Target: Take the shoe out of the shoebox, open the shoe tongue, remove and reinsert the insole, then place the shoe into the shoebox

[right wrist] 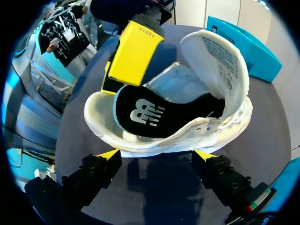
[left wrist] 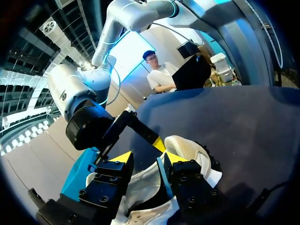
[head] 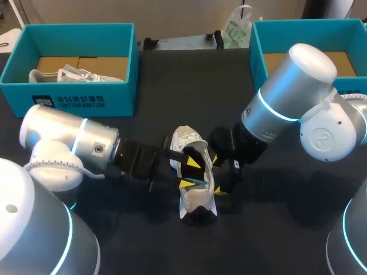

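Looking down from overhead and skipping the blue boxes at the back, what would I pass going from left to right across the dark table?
left arm → white shoe → right arm

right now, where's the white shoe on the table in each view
head: shoe at table middle, between left gripper and right gripper.
left wrist: directly under and ahead of the left gripper.
right wrist: just ahead of the right gripper, opening upward, black insole showing.
shared landmark: the left gripper at the shoe's opening.
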Robot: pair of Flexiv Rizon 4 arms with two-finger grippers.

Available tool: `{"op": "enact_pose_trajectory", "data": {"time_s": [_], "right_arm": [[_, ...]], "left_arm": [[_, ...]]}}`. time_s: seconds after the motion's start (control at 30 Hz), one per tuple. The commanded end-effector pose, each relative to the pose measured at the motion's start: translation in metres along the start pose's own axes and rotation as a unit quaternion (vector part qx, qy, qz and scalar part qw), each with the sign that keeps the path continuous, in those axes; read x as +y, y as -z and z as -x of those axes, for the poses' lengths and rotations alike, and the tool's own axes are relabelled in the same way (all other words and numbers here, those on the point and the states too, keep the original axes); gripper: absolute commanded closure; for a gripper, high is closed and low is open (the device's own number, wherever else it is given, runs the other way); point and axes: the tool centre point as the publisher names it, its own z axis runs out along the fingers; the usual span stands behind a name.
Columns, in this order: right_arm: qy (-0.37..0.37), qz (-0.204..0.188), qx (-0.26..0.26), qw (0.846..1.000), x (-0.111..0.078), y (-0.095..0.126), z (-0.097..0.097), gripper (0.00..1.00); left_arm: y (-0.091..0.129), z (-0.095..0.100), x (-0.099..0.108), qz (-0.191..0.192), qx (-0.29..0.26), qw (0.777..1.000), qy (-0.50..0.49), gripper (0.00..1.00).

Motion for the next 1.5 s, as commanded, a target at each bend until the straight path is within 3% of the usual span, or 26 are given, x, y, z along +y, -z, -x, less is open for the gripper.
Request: {"op": "enact_pose_trajectory", "data": {"time_s": [0.03,0.4,0.97,1.23,1.5], "right_arm": [[0.001,0.005,0.0,1.0,-0.012,0.018,-0.005,0.0],[0.007,-0.012,0.013,1.0,-0.047,0.067,-0.012,0.0],[0.009,-0.008,0.02,1.0,-0.049,0.068,-0.012,0.0],[-0.05,-0.037,-0.027,0.998,-0.103,0.117,-0.02,0.0],[-0.081,-0.028,-0.049,0.995,-0.124,0.134,-0.032,0.0]], "left_arm": [[0.007,0.006,-0.005,0.004,0.031,1.0,0.003,0.57],[0.025,0.007,-0.015,0.044,0.1,0.994,-0.003,0.57],[0.063,0.026,-0.024,0.077,0.227,0.97,-0.029,0.61],[0.068,0.035,-0.027,0.079,0.284,0.955,-0.041,0.61],[0.06,0.044,-0.026,0.081,0.334,0.938,-0.048,0.62]]}}
